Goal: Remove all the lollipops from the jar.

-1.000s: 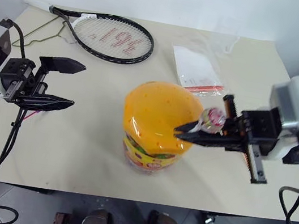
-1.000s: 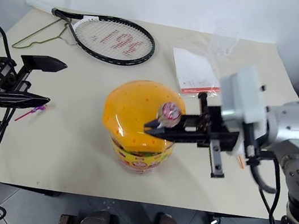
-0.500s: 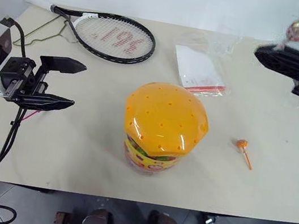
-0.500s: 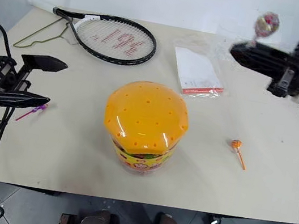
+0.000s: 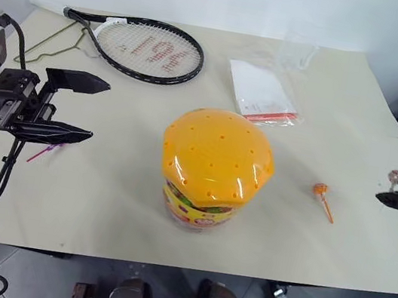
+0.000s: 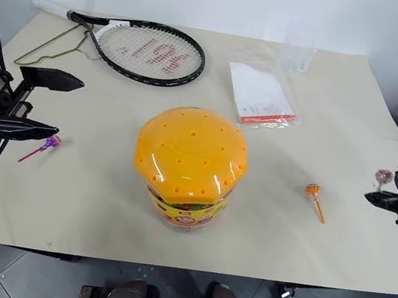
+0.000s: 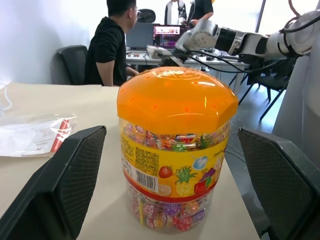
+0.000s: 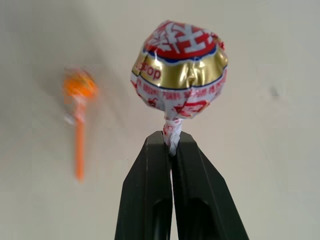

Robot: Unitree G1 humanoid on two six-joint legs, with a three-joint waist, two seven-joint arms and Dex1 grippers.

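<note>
The jar (image 5: pixel 215 168), a burger-shaped tub with a holed orange lid (image 7: pixel 176 98), stands at the middle of the table. My right gripper (image 8: pixel 171 142) is shut on the stick of a lollipop (image 8: pixel 179 68) in a red, white and gold wrapper, low over the table's right edge (image 5: pixel 396 177). An orange lollipop (image 5: pixel 323 197) lies on the table right of the jar. A purple lollipop (image 6: pixel 44 145) lies at the left, just under my left gripper (image 5: pixel 87 108), which hangs open and empty, pointing toward the jar.
A tennis racket (image 5: pixel 148 49) and a wire hanger (image 5: pixel 48 43) lie at the back left. A clear bag with a white sheet (image 5: pixel 260 92) lies behind the jar. In the left wrist view, a seated person (image 7: pixel 109 45) shows beyond the table.
My right gripper swung from over the jar out to the right and then down to the table's right edge, carrying the wrapped lollipop. The left gripper stayed put.
</note>
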